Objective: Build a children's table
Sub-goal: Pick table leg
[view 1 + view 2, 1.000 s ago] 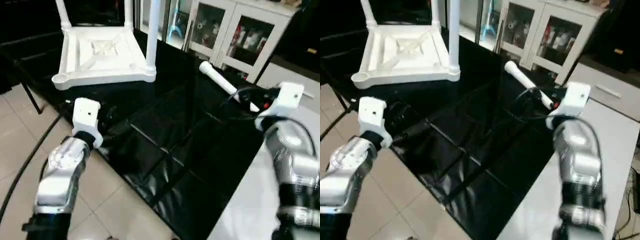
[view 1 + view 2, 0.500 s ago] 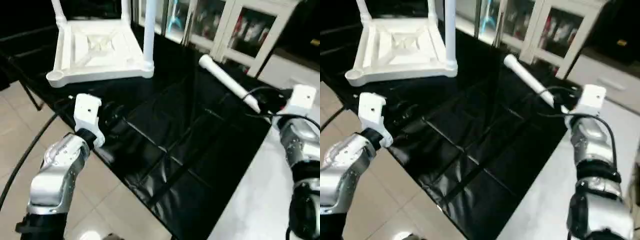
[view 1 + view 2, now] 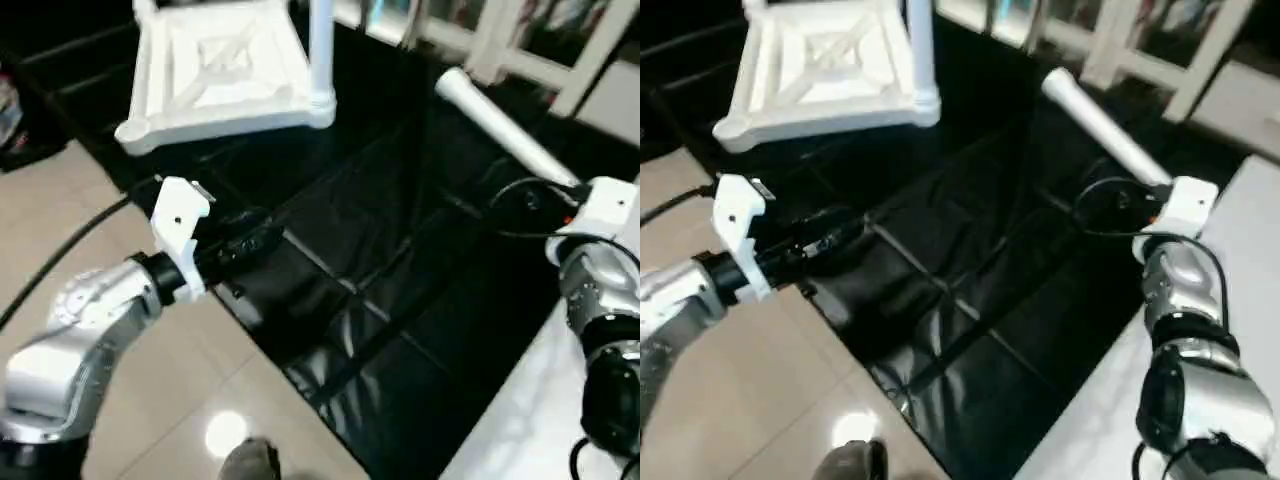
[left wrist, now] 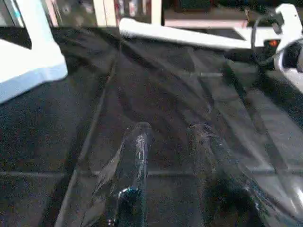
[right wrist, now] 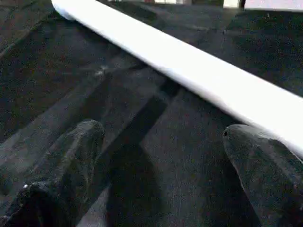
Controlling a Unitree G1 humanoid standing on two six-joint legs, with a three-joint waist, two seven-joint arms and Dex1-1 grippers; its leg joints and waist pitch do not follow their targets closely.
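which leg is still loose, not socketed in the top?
The leg lying flat on the black sheet by the right gripper. The other visible legs stand upright in the upside-down tabletop corners.

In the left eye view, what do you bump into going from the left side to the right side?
Left gripper → upside-down table top → standing leg → loose leg lying on the black sheet → right gripper.

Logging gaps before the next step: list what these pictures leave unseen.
- Table top: far side cut by the head views' upper edge, so the far sockets go unseen.
- Standing leg: upper part cut off likewise.
- Loose leg: its near end is hidden behind the right gripper.
- Cabinet contents: too blurred.
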